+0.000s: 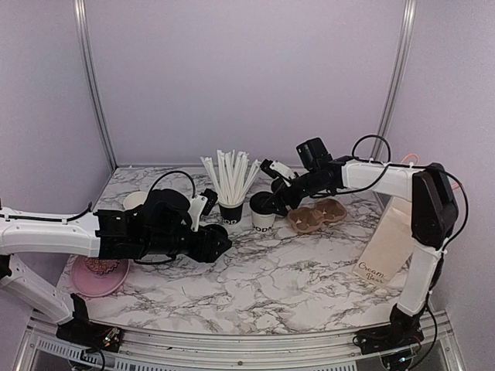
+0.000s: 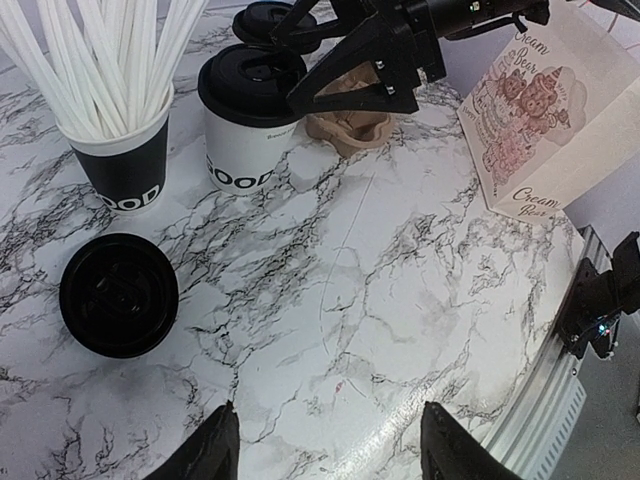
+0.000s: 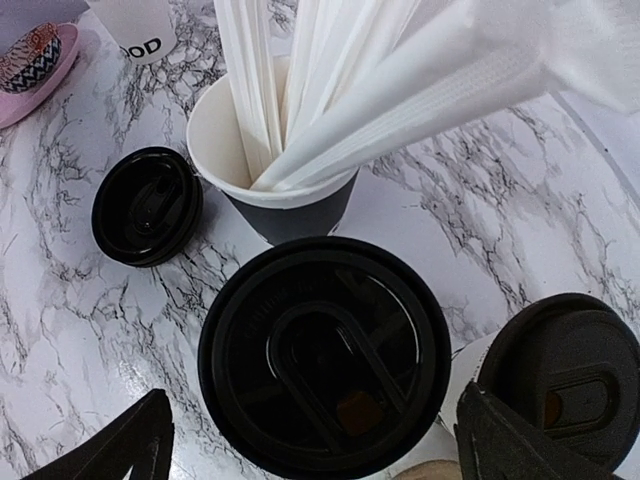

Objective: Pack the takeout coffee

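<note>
Two lidded coffees stand near the brown moulded-pulp carrier point(image 1: 319, 215), presumably staged for loading: a small white paper cup with round black plastic lid point(image 3: 322, 360) lies between the jaws of the open right claw point(image 3: 315, 392), untouched, apparently awaiting grip; its twin cup point(image 3: 565, 372) sits just outside the right-hand jaw. Left claw point(image 2: 325, 445) open, empty, held aside

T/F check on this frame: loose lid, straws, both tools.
1. A loose black lid lies flat on the marble table. True.
2. The straws stand in a white cup. False: they stand in a black cup.
3. The left tool grips a lidded cup. False: it is open and empty over bare marble.
4. The right tool is open, with a lidded coffee cup between its jaws. True.
</note>
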Motion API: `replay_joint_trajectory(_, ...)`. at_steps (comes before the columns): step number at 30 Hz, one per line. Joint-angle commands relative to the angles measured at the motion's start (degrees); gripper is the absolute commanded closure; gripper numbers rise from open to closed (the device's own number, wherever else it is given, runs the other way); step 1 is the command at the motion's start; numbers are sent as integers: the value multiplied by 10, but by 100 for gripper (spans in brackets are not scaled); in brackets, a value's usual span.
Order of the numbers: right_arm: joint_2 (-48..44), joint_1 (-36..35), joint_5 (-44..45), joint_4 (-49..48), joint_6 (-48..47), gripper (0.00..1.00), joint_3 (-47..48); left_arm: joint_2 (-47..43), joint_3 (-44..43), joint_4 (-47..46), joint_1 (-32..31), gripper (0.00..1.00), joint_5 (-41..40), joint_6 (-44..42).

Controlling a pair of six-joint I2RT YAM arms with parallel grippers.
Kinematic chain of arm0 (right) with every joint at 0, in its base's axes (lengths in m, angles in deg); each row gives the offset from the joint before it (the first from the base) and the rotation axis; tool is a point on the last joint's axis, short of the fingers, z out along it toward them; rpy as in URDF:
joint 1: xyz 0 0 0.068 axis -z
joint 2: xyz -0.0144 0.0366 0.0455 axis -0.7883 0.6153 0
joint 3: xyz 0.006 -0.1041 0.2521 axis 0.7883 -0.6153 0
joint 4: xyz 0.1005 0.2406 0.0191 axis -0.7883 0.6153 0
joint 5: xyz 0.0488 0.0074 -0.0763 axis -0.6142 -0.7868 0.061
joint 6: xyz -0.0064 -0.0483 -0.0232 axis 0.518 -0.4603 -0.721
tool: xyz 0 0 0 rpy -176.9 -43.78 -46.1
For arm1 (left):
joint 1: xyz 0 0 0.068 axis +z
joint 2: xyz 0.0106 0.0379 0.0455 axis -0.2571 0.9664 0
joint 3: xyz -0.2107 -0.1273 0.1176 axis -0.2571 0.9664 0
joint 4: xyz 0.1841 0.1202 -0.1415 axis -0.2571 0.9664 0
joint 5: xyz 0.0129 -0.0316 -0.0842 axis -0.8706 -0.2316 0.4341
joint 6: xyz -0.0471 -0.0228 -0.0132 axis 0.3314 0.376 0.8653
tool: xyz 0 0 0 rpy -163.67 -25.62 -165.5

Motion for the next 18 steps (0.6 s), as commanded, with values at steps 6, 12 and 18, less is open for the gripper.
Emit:
replay_joint_trajectory(6,-72,4,-6,26,2,4,0,0,-10,10,-1,37,0,-10)
replay_joint_trajectory(12,-176,4,17,104,-41,8,-14,6,-43,48,-1,36,-33,-57)
replay_joint_trajectory(18,-315,13,103,137,-71,12,-18,47,-84,57,0,36,-50,-97)
